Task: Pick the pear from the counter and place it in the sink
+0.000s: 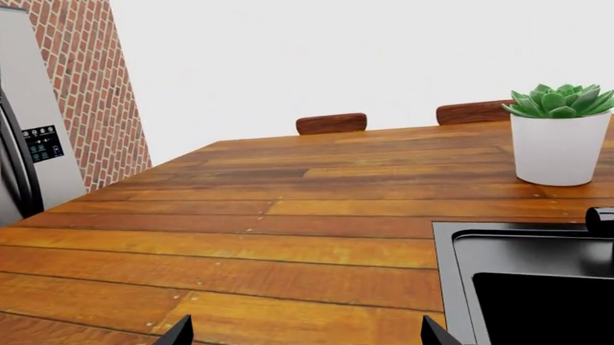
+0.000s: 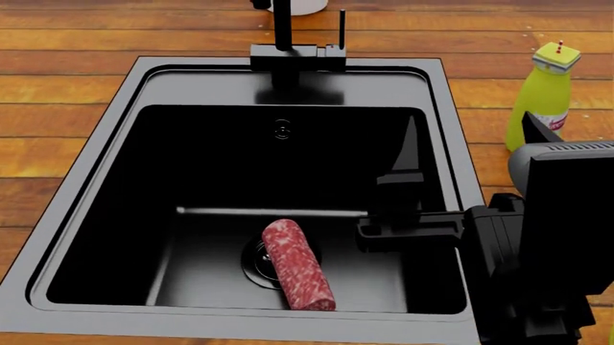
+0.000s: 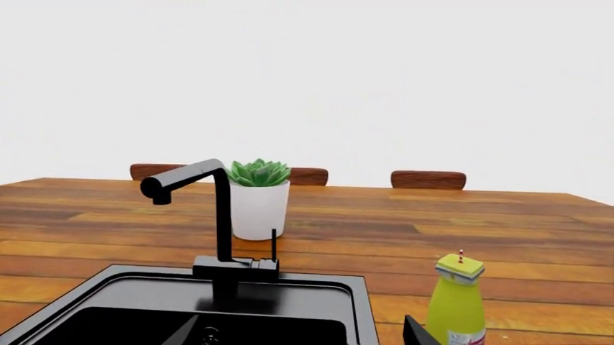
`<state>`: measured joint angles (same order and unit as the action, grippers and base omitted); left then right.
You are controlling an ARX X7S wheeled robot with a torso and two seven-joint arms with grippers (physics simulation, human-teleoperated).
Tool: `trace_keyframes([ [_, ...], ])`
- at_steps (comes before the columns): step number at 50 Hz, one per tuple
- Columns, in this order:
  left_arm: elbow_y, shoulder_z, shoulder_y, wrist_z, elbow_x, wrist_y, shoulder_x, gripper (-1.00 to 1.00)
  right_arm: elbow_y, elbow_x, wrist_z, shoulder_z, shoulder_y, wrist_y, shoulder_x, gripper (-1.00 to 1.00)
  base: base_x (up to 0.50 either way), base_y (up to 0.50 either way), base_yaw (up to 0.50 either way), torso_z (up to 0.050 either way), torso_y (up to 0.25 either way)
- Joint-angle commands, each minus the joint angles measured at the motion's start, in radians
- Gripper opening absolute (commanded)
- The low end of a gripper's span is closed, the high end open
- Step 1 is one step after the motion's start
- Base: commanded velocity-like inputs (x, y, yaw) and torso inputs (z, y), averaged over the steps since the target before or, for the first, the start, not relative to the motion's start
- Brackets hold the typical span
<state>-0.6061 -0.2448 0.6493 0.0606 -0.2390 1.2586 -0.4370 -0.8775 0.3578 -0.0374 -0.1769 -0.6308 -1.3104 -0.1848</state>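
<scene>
Pear just shows at the lower right edge of the head view, so the right arm is nearer. Right gripper [image 2: 408, 154] hangs open and empty over the sink [image 2: 115, 108], beside the sausage [image 2: 298, 264].

I see a red brick wall [image 1: 91, 86] beside a steel fridge [image 1: 24, 144], three brown chair backs [image 3: 428, 179] past the worktop, and a blank white backdrop under even light.
</scene>
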Motion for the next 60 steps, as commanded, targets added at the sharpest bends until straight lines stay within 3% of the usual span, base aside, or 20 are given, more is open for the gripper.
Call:
trace_keyframes([
  [1,0.002,0.000,-0.007,0.002,-0.001,-0.006,0.000,1.00,-0.018,0.010,-0.006,-0.001,0.015,0.002,-0.005,1.00,0.00,0.00,0.00,0.000,0.000],
  [9,0.007,0.002,-0.008,0.003,-0.002,-0.010,0.001,1.00,-0.048,0.013,-0.024,-0.001,0.000,-0.043,-0.024,1.00,0.00,0.00,0.00,0.000,0.000],
  [14,0.024,0.007,-0.017,0.002,0.000,-0.029,0.000,1.00,-0.099,0.009,-0.076,-0.024,-0.092,-0.228,-0.057,1.00,0.00,0.00,0.00,0.000,0.000],
  [16,0.034,0.010,-0.018,0.002,0.001,-0.036,0.000,1.00,-0.077,0.211,-0.226,-0.085,-0.120,-0.260,-0.113,1.00,0.00,0.00,0.00,0.000,0.000],
  [18,0.051,0.017,-0.018,0.002,0.005,-0.051,0.000,1.00,-0.005,0.511,-0.526,-0.171,-0.151,-0.260,-0.238,1.00,0.00,0.00,0.00,0.000,0.000],
  [21,0.071,0.027,-0.019,0.002,0.008,-0.070,0.002,1.00,0.097,0.961,-0.957,-0.238,-0.170,-0.253,-0.337,1.00,0.00,0.00,0.00,0.000,0.000],
  [23,0.085,0.030,-0.019,0.001,0.008,-0.080,0.005,1.00,0.123,1.225,-1.055,-0.262,-0.151,-0.228,-0.381,1.00,0.00,0.00,0.00,0.000,0.000],
  [30,0.095,0.023,-0.031,-0.002,0.006,-0.095,0.005,1.00,0.162,1.500,-1.311,-0.330,-0.024,-0.111,-0.547,1.00,0.00,0.00,0.00,0.000,0.000],
  [36,0.098,0.027,-0.034,-0.003,0.004,-0.101,0.007,1.00,0.145,1.552,-1.352,-0.411,0.094,-0.081,-0.571,1.00,0.00,0.00,0.00,0.000,0.000],
  [45,0.103,0.026,-0.041,-0.003,0.002,-0.107,0.007,1.00,0.144,1.478,-1.258,-0.582,0.254,-0.146,-0.523,1.00,0.00,0.00,0.00,0.000,0.000],
  [60,0.106,0.032,-0.044,0.000,0.000,-0.107,0.006,1.00,0.137,1.350,-1.133,-0.611,0.331,-0.177,-0.475,1.00,0.00,0.00,0.00,0.000,0.000],
])
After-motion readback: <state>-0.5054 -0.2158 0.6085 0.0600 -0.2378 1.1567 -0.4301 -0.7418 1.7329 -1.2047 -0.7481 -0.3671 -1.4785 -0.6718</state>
